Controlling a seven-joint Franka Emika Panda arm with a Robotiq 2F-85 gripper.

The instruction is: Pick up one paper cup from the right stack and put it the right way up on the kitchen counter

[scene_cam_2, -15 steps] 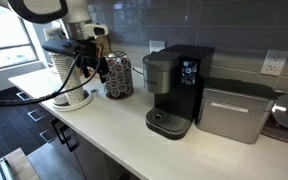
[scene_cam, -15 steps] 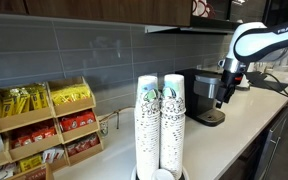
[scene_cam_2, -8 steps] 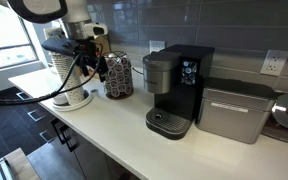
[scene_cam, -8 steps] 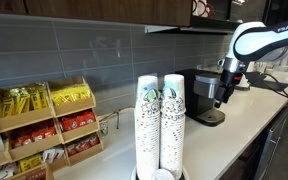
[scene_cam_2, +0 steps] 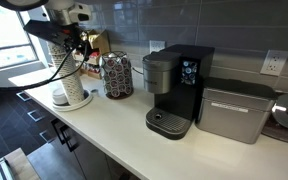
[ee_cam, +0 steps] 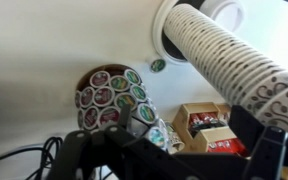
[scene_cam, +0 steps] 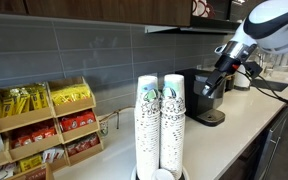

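In an exterior view a snack rack [scene_cam: 44, 125] is cut off by the left edge. Beside it the right stack [scene_cam: 173, 115] of nested cups stands tight against its twin [scene_cam: 148, 115], the bases of both cropped by the bottom edge. Bare desk [scene_cam: 234, 135] lies open from there along the front edge to the coffee maker [scene_cam: 206, 95], before which the tool [scene_cam: 212, 84] hangs, well apart from the cups. In the wrist view its dark fingers [ee_cam: 269, 150] are spread with nothing between them, partly cropped below, and the stack's near end runs off the right edge.
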